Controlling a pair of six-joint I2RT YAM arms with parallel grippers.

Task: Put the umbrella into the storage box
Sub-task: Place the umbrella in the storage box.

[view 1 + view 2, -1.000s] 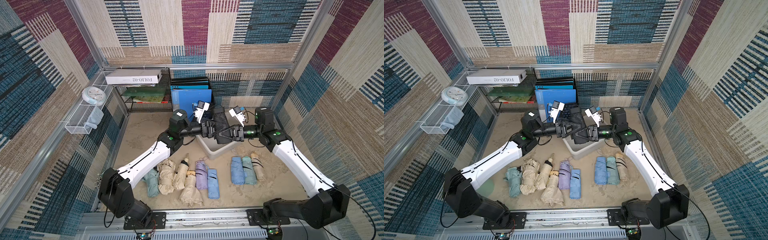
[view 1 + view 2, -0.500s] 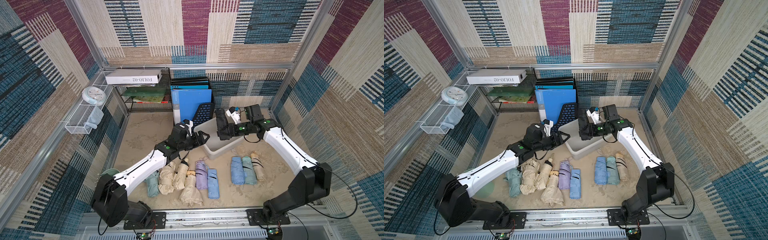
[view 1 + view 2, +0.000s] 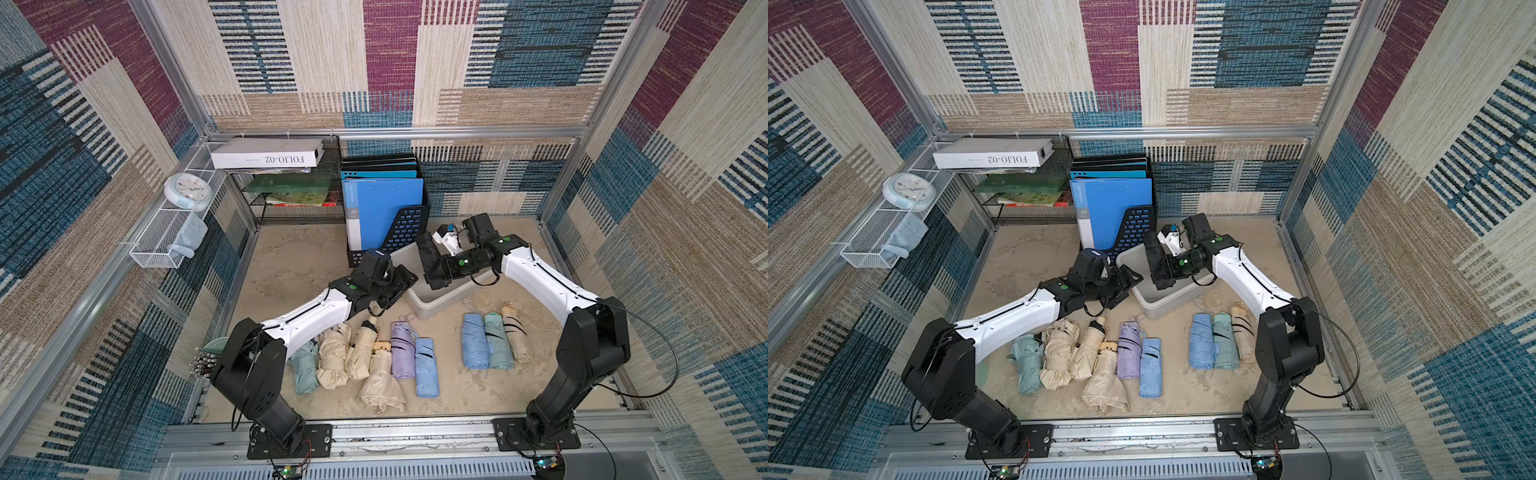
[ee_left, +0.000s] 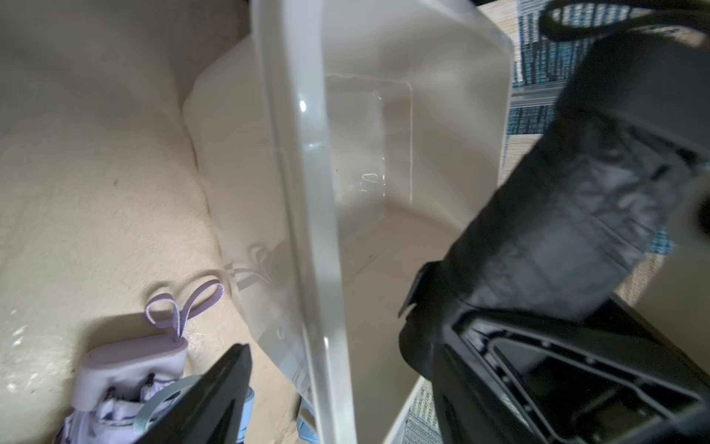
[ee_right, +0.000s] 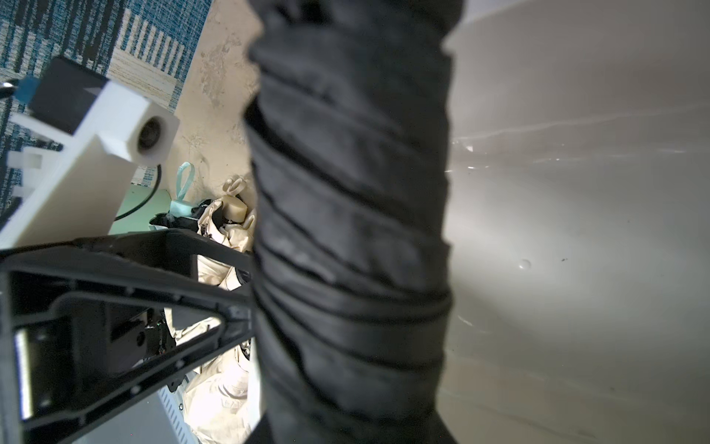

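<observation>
The right gripper is clamped near one end of the black umbrella and holds it at a slant over the storage box. The box sits mid-table toward the far edge, just in front of the file holder, and its floor looks bare. The left gripper carries nothing. Its fingers are spread wide on either side of the box's near-left rim.

The main risk is the fit. The umbrella looks about as long as the box and hangs at an angle to it, so if released like this, one end could catch on the rim and leave it propped on the wall or tipping out onto the table. The box also looks light. If the left jaws close on or bump the rim, it could skid or tilt under the umbrella and spoil the drop. The lilac umbrella lies close by in the row along the near edge, and its strap loop sits just beside the box wall and the left finger, where a sweep of that arm could snag it.

Several things cannot be made out:
- Whether the umbrella's lower end touches the box floor.
- The umbrella's two ends, which the right wrist view cuts off.
- The second right finger, which is hidden behind the fabric in that view.
- The far right end of the box, which the right arm covers in both top views.
- Whether the left fingers touch the rim.
</observation>
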